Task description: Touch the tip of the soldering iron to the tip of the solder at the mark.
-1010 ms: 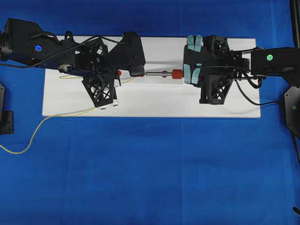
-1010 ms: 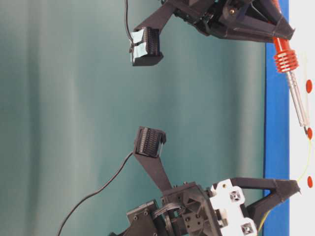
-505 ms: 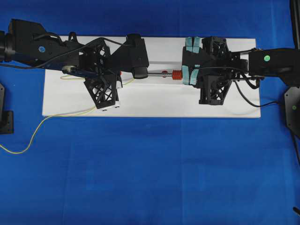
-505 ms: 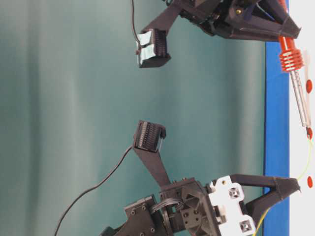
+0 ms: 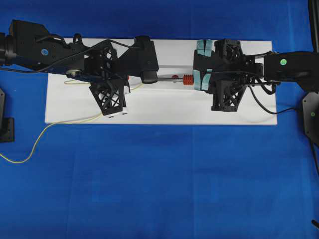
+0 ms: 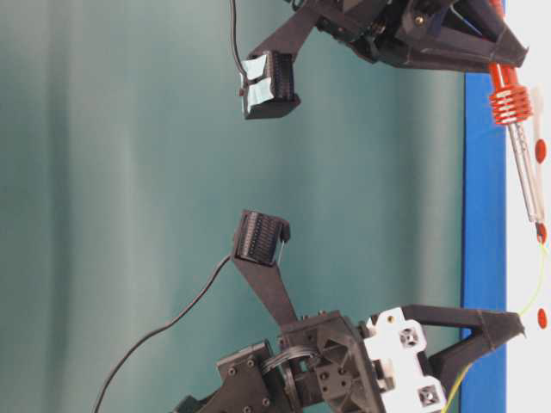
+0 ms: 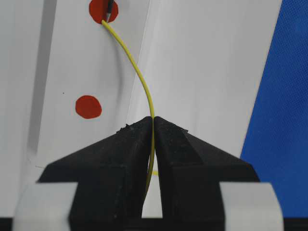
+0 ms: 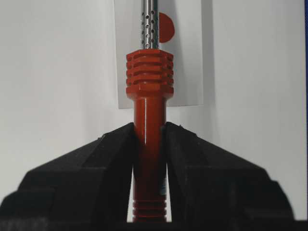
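White board on blue tabletop: iron tip meets solder at the mark.
Left tool pinches solder, right tool clamps soldering iron; contact looks made.

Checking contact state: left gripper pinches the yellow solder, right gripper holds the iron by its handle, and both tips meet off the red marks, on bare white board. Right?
Not quite: the solder and soldering iron tips meet on the upper red mark, per the left wrist view. Rest stands.

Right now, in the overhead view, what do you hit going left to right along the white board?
solder → left gripper → soldering iron → right gripper
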